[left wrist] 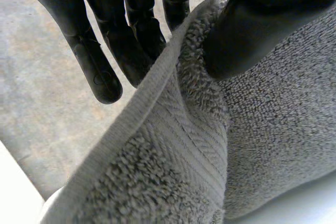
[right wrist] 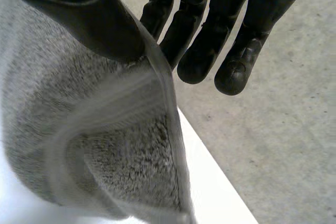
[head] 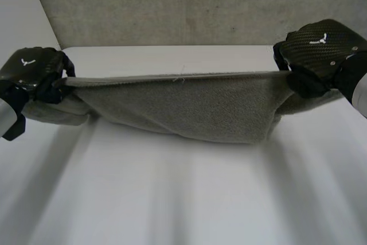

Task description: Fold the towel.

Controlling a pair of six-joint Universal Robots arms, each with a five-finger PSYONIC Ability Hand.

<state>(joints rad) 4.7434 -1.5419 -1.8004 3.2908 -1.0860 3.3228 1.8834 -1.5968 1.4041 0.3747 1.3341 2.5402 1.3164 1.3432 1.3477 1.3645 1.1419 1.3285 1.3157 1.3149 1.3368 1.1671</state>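
Observation:
A grey towel (head: 189, 107) hangs stretched between my two hands above the white table (head: 172, 199), its top edge taut and its middle sagging clear of the table. My left hand (head: 31, 70) pinches the towel's left top corner; in the left wrist view the thumb (left wrist: 247, 30) presses the towel (left wrist: 210, 156) against the fingers (left wrist: 126, 40). My right hand (head: 321, 50) pinches the right top corner; in the right wrist view the thumb (right wrist: 89, 14) clamps the towel (right wrist: 94, 145) against the fingers (right wrist: 210, 35).
A grey concrete wall (head: 189, 4) rises behind the table's far edge. The grey wall lies beyond the table's edge in both wrist views.

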